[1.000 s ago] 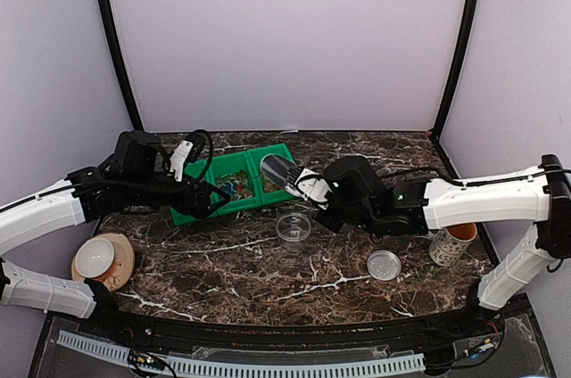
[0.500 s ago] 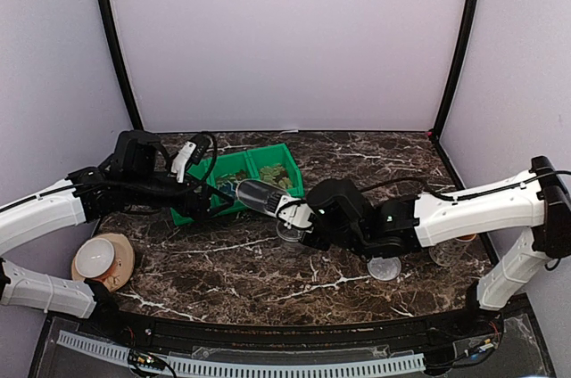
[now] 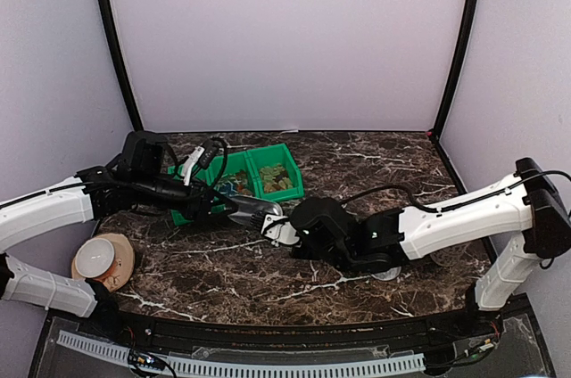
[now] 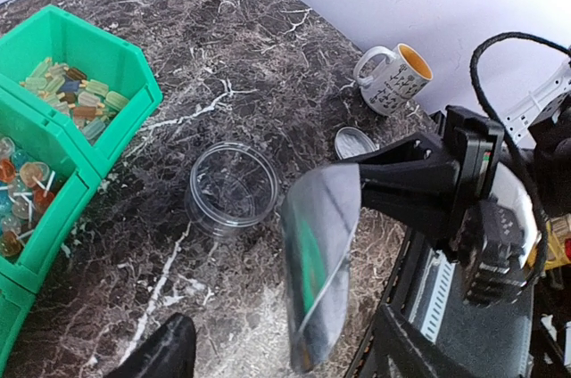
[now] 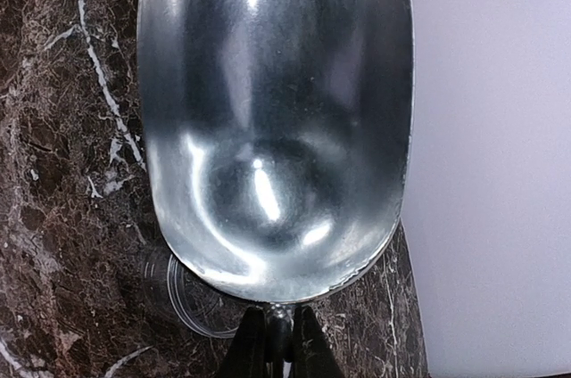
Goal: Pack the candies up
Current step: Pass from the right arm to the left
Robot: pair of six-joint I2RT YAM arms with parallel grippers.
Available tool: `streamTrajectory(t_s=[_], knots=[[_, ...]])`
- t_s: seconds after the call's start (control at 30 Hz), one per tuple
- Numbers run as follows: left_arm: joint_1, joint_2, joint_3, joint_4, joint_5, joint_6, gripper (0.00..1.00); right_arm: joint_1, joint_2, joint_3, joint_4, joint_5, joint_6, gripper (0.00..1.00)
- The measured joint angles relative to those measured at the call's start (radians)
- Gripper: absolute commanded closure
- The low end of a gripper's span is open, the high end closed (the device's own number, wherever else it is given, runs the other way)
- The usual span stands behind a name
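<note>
Fingers of my right gripper are clamped tight on the thin handle of the metal scoop. My left gripper has its jaws apart, one finger on each side of the scoop's mouth in the left wrist view; can't tell if they touch it.

Surface is a dark brown marble table with white veins. Walls are pale lilac, with black posts in the back corners.

The candies sit in two compartments of the green bin, back left of the table, away from both grippers. One compartment holds small oblong wrapped pieces in green, yellow and orange, the other round lollipops on white sticks, all jumbled, with long axes pointing every which way and no shared direction.

From the top view the scoop runs roughly left to right, mouth toward my left arm.

A clear round tub stands upright and uncovered near the bin. Its lid lies flat farther off, near a patterned mug. A white bowl on a wooden saucer sits near the left edge.
</note>
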Motion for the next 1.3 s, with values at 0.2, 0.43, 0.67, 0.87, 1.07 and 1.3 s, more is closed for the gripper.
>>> streamTrajectory(t_s=[0.2, 0.43, 0.67, 0.87, 1.07, 1.3], knots=[[0.002, 0.018, -0.001, 0.007, 0.038, -0.005, 0.55, 0.016, 0.027, 0.009, 0.000, 0.029, -0.022, 1.00], [0.005, 0.039, -0.001, 0.007, 0.059, -0.006, 0.60, 0.017, 0.027, 0.026, 0.005, 0.049, -0.033, 1.00], [0.010, 0.041, -0.001, 0.007, 0.064, -0.007, 0.65, 0.027, 0.027, 0.026, 0.008, 0.058, -0.049, 1.00], [0.011, 0.041, -0.001, 0.007, 0.068, -0.008, 0.83, 0.035, 0.027, 0.026, 0.017, 0.063, -0.053, 1.00], [0.012, 0.051, -0.001, 0.006, 0.059, -0.010, 1.00, 0.039, 0.028, 0.027, 0.027, 0.071, -0.065, 0.95], [0.023, 0.060, -0.002, 0.006, 0.061, -0.010, 1.00, 0.049, 0.035, 0.030, 0.050, 0.079, -0.073, 0.71]])
